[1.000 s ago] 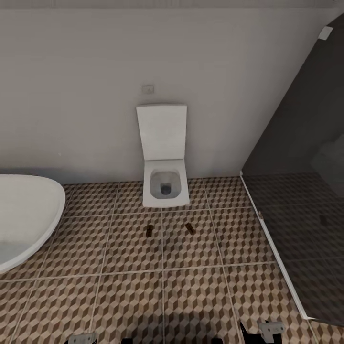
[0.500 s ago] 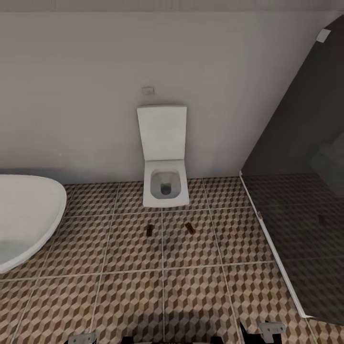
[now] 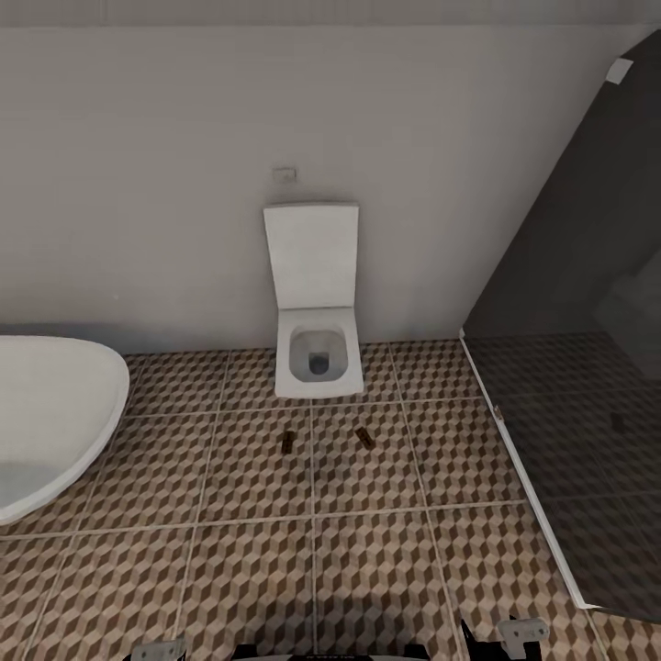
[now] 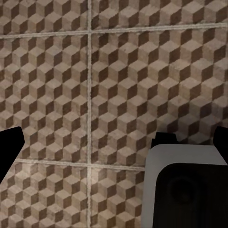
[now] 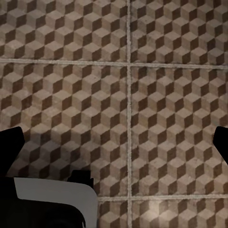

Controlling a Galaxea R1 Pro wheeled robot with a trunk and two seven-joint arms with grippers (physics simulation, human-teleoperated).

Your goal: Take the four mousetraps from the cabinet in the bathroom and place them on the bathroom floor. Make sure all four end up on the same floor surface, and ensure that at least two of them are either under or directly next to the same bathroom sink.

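Currently logged: two mousetraps (image 3: 288, 442) (image 3: 366, 437) on the bathroom floor (image 3: 257, 569) just before the toilet (image 3: 318, 358); both grippers (image 4: 114, 142) (image 5: 114, 142) spread apart, empty; I judge I should turn slowly toward the cabinet, avoiding the bathtub (image 3: 55, 413).

The bathroom floor (image 3: 248, 569) was covered in a cube pattern of brown, beige and white, divided by pale grout lines. The toilet (image 3: 318, 360) and its raised lid (image 3: 311, 254) were rendered in white, as was the bathtub (image 3: 50, 413). The wall (image 3: 165, 138) was shown in plain off-white. Two small dark brown mousetraps (image 3: 288, 442) (image 3: 365, 436) were seen on the tiles. The glass shower panel (image 3: 588, 367) was tinted dark grey, edged by a white strip.
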